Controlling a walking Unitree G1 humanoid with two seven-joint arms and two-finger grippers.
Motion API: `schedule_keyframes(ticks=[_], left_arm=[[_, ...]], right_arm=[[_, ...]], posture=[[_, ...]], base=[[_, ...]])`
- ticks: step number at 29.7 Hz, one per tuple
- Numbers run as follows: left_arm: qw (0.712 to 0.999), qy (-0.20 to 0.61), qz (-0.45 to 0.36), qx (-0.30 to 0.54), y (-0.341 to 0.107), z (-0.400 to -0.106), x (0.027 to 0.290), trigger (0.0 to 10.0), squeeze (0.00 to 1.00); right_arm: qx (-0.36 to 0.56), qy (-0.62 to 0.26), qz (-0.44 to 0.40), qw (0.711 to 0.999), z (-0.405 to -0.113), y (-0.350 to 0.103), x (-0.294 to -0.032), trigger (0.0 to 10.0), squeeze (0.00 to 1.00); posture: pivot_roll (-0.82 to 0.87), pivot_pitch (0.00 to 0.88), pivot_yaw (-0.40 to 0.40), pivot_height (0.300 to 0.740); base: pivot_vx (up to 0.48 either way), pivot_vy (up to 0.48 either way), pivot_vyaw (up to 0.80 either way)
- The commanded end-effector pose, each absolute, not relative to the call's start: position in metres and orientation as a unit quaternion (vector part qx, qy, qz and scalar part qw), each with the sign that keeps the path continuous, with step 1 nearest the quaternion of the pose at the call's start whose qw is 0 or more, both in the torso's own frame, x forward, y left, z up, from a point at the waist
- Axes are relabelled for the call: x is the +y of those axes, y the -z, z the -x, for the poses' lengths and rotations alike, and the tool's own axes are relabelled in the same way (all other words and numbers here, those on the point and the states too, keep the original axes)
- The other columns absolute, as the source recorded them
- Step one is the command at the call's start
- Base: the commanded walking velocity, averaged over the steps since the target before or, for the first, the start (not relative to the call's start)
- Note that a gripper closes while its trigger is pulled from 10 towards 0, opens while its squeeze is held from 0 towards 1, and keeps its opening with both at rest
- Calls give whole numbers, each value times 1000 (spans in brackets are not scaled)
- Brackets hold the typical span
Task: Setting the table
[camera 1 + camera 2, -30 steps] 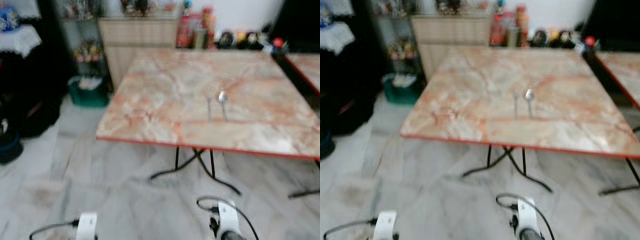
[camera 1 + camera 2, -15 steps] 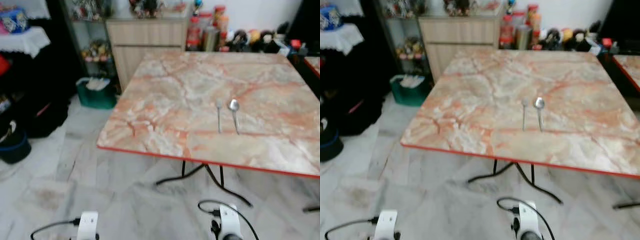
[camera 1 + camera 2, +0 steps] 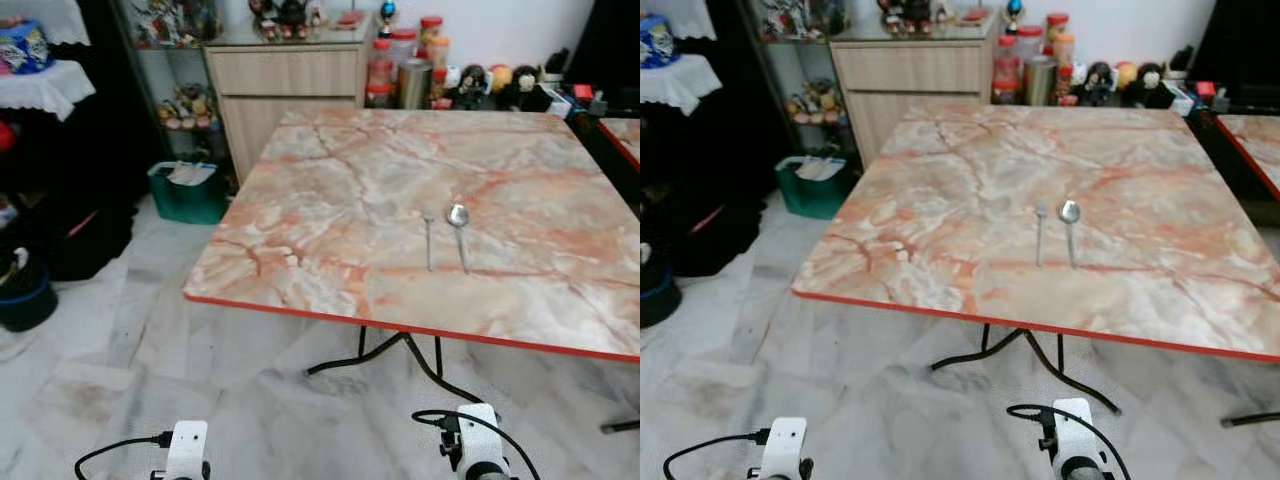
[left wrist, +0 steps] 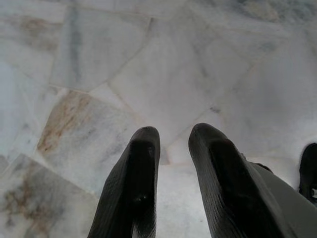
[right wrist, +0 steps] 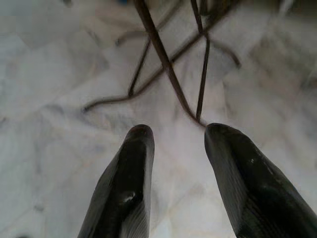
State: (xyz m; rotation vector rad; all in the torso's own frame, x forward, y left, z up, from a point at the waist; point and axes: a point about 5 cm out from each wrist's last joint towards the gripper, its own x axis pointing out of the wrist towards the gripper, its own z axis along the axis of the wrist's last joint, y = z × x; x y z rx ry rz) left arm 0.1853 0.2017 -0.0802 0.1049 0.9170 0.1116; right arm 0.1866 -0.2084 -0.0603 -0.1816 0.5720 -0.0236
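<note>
A marble-patterned table (image 3: 330,190) with a red edge stands in front of me. On it, right of the middle, a fork (image 3: 428,240) and a spoon (image 3: 459,232) lie side by side, handles toward me. Both arms hang low in front of the table, with the left wrist (image 3: 185,450) and right wrist (image 3: 475,455) at the bottom of the eye views. My left gripper (image 4: 173,136) points at the pale stone floor, fingers a little apart and holding nothing. My right gripper (image 5: 176,131) is open and empty above the floor near the table's black legs (image 5: 168,74).
A wooden cabinet (image 3: 290,85) stands behind the table, with jars and figurines (image 3: 440,80) on and beside it. A green bin (image 3: 190,190) and a dark bucket (image 3: 20,295) sit to the left. A second table's corner (image 3: 622,135) is at the right.
The whole picture has shifted and sharpened, so the camera moved and the table now looks slightly nearer. The fork and spoon keep their place on the table.
</note>
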Motion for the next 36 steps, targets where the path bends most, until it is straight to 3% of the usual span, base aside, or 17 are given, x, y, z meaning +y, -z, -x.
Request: schedule_keyframes(ticks=[1,6,10,20,32,36], left_arm=[[892,-48,-59,445,80,-186,203,10000,0],[892,-47,-60,445,80,-186,203,10000,0],[892,-47,-61,445,80,-186,203,10000,0],[894,-54,-54,441,79,-188,201,10000,0],[898,-58,-47,433,77,-192,200,10000,0],[900,-61,-48,430,75,-195,202,10000,0]], right_arm=[[241,0,104,965,-189,53,-207,10000,0],[219,-4,111,969,-187,49,-206,10000,0],[112,-21,130,985,-194,18,-201,10000,0],[6,-43,138,989,-229,-32,-183,10000,0],[11,23,91,996,-301,-56,-179,10000,0],[7,21,80,997,-312,-64,-175,10000,0]], posture=[[5,0,42,740],[0,0,42,740],[-17,0,44,740],[-8,0,27,740],[-12,0,46,740],[-6,0,41,740]], base=[[0,0,0],[0,0,0],[0,0,0],[0,0,0],[0,0,0],[0,0,0]])
